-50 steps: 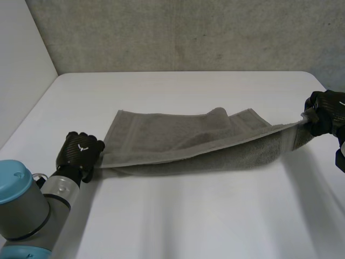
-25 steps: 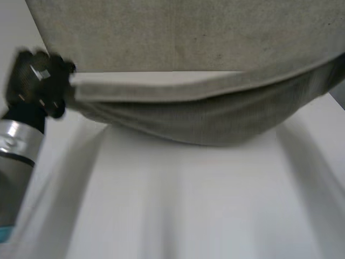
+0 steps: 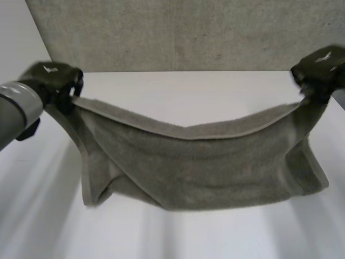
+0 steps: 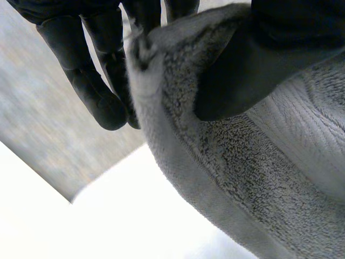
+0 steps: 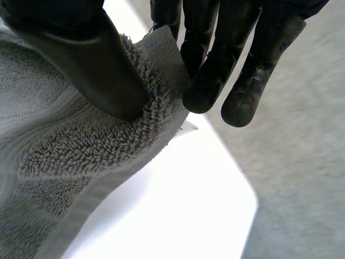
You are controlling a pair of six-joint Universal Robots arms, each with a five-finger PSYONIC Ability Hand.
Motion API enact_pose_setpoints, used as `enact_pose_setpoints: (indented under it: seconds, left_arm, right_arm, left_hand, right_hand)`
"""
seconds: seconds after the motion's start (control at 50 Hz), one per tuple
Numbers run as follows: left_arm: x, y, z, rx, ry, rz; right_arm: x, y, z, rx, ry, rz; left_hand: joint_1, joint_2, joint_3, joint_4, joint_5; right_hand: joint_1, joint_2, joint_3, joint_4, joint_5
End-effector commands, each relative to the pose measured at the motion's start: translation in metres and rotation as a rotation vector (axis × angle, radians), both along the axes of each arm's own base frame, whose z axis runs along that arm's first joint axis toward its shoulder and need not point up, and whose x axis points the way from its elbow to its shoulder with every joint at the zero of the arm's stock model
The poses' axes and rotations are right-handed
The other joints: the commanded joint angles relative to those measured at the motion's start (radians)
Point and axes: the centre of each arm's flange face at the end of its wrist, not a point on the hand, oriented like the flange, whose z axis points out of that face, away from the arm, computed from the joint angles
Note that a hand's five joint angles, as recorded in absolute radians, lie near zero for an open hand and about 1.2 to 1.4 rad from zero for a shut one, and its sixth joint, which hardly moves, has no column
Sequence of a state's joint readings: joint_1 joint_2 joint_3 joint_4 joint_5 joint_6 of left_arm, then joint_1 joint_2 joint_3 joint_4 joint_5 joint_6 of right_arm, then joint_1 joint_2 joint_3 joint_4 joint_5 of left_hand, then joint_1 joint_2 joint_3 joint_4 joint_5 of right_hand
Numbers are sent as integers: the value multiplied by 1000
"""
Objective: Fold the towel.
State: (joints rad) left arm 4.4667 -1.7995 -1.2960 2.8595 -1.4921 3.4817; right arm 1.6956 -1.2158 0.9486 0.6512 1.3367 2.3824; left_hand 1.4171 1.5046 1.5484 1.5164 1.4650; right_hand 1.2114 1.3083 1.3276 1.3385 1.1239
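Change: towel [image 3: 188, 167] is hanging raised now, no longer lying flat on table [image 3: 178, 237].
Left hand [image 3: 54, 78]: thumb and fingers are pinching one top corner.
Right hand [image 3: 321, 67]: is pinching the other corner.
Sag: towel is drooping between them.

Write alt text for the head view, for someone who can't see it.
A grey towel hangs sagging above a white table, held at its top edge by the left hand at one end and the right hand at the other, each pinching the cloth.

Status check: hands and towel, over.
Left hand pinches one top corner, right hand the other; towel hangs sagging between them over the table. No obstruction seen.
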Motion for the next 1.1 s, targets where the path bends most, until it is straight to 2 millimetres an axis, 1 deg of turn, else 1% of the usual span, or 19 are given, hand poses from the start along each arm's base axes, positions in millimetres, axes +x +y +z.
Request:
enact_pose_setpoints:
  seconds: [0.02,0.08,0.12,0.14,0.16,0.18,0.22,0.24,0.28,0.36,0.62,0.66,0.68,0.7,0.72,0.76,0.86,1.0,1.1]
  left_arm:
    - [-11,-46,-21,57,-20,2]
    - [-15,-70,2,-52,8,15]
    - [-16,-78,24,-131,40,31]
    - [-15,-84,50,-237,82,63]
    - [-14,-89,77,-361,148,105]
    - [-14,-89,77,-362,149,105]
    - [-8,-90,124,-572,333,181]
    - [-7,-90,125,-573,334,181]
    - [2,-82,162,-734,477,201]
    - [1,-80,163,-760,491,184]
    - [-9,-98,25,-441,362,137]
    - [-6,-98,2,-403,345,137]
    - [-5,-97,-19,-375,334,131]
    - [-6,-94,-39,-351,325,118]
    - [-6,-94,-39,-350,325,118]
    - [-7,-88,-78,-318,289,91]
    - [-8,-73,-130,-272,170,41]
    - [5,-52,-160,-221,2,11]
    - [21,-40,-141,-246,-28,21]
  right_arm:
    - [28,-33,-42,20,73,31]
    - [44,-55,-30,-111,44,37]
    - [57,-74,16,-369,-45,-4]
    - [57,-74,16,-370,-45,-5]
    - [62,-79,45,-519,-143,-40]
    - [62,-79,46,-521,-144,-40]
    - [60,-84,92,-730,-380,-93]
    - [60,-84,92,-731,-381,-93]
    - [49,-67,138,-861,-568,-82]
    - [42,-51,155,-876,-586,-34]
    - [58,-72,42,-520,-429,66]
    - [62,-78,-4,-406,-372,74]
    - [62,-78,-5,-406,-372,74]
    - [64,-79,-33,-336,-338,75]
    - [64,-79,-33,-335,-337,75]
    - [64,-78,-84,-215,-265,71]
    - [55,-72,-142,-76,-176,57]
    - [44,-57,-173,31,-140,40]
    - [32,-46,-138,-14,-150,12]
  left_hand:
    - [-21,-108,-152,-120,-243]
    - [-21,-108,-152,-120,-243]
    - [-21,-108,-152,-120,-243]
    - [-21,-108,-152,-120,-243]
    - [-21,-108,-152,-120,-243]
    - [-21,-108,-152,-120,-243]
    - [-21,-108,-152,-120,-243]
    - [-21,-108,-152,-120,-243]
    - [-21,-108,-152,-120,-243]
    - [-21,-108,-152,-120,-243]
    - [-21,-108,-152,-120,-243]
    - [-21,-108,-152,-120,-243]
    - [-21,-108,-152,-120,-243]
    - [-21,-108,-152,-120,-243]
    - [-21,-108,-152,-120,-243]
    - [-21,-108,-152,-120,-243]
    - [-21,-108,-152,-120,-243]
    - [-21,-108,-152,-120,-243]
    - [-21,-108,-152,-120,-243]
  right_hand:
    - [185,88,69,58,98]
    - [185,88,69,58,98]
    - [185,88,69,58,98]
    - [185,88,69,58,98]
    - [185,88,69,58,98]
    - [185,88,69,58,98]
    - [185,88,69,58,98]
    - [185,88,69,58,98]
    - [185,88,69,58,98]
    - [185,88,69,58,98]
    - [185,88,69,58,98]
    - [185,88,69,58,98]
    - [185,88,69,58,98]
    - [185,88,69,58,98]
    - [185,88,69,58,98]
    - [185,88,69,58,98]
    - [185,88,69,58,98]
    - [185,88,69,58,98]
    - [185,88,69,58,98]
